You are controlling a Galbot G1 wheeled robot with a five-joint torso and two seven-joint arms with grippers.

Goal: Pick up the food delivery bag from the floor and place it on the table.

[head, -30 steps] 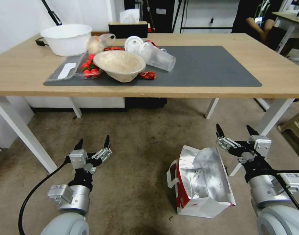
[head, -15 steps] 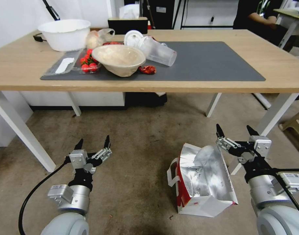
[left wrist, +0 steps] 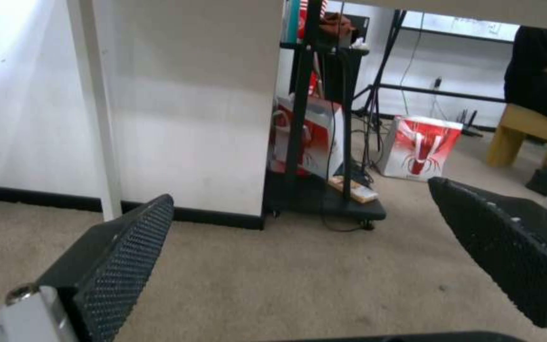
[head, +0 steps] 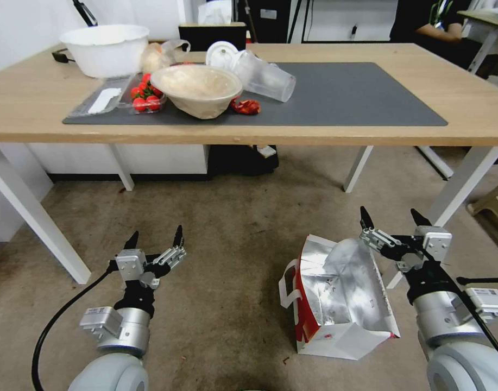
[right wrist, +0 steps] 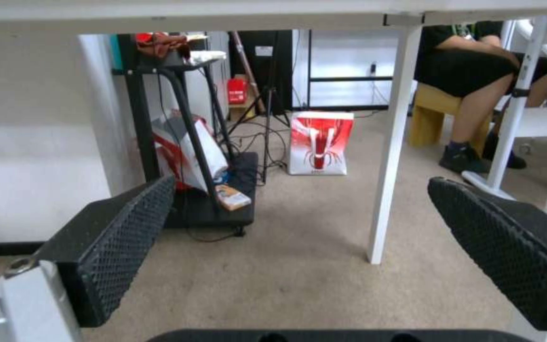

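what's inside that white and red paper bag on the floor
The open-topped white and red paper delivery bag on the floor shows crinkled silver foil lining, and no contents are visible. Its bottom is hidden by folds of foil.

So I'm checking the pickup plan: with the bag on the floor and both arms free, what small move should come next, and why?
Probably lower the right end effector toward the food delivery bag. It is open, empty and just beside the bag's open foil-lined top, while the open left end effector hangs farther off over bare floor. The bag's white handles look reachable from there.
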